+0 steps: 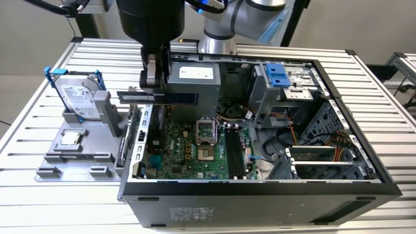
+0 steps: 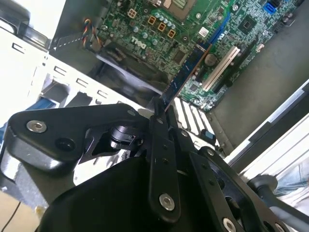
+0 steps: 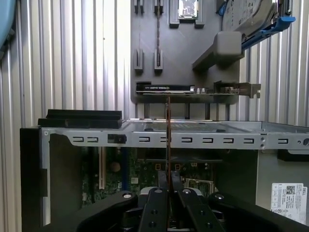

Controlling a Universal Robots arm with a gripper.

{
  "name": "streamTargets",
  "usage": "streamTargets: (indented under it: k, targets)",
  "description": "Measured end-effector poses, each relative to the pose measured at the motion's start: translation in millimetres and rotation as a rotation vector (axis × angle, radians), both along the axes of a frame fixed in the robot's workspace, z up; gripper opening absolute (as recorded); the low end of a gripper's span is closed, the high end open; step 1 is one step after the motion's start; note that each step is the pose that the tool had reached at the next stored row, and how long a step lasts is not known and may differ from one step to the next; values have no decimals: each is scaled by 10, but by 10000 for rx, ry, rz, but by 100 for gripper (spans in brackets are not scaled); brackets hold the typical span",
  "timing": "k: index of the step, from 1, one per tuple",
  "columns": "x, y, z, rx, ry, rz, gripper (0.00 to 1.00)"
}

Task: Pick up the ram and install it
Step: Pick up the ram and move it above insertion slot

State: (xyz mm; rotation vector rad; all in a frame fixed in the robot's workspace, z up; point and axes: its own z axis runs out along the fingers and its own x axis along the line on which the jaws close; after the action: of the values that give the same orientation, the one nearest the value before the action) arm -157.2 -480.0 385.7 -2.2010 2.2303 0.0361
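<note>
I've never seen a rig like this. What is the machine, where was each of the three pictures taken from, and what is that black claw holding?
This is one robot arm working over an open computer case, which stands on a slatted metal table. The exterior view comes from a camera off the arm. Both wrist views come from cameras that ride on the arm and look past its black gripper. The gripper is shut on the ram, a thin memory stick, and holds it in the air over the case, not yet in a slot of the green motherboard. In the first wrist view you see the stick edge-on. Beside the case, on the exterior view's left, a grey tray carries a hard drive in a blue frame and a small square processor chip.
</note>
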Motion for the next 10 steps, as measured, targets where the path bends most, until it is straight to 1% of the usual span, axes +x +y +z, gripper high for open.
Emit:
streamTargets:
  k: [10]
  targets:
    - [52, 13, -4, 1, 0, 0, 0]
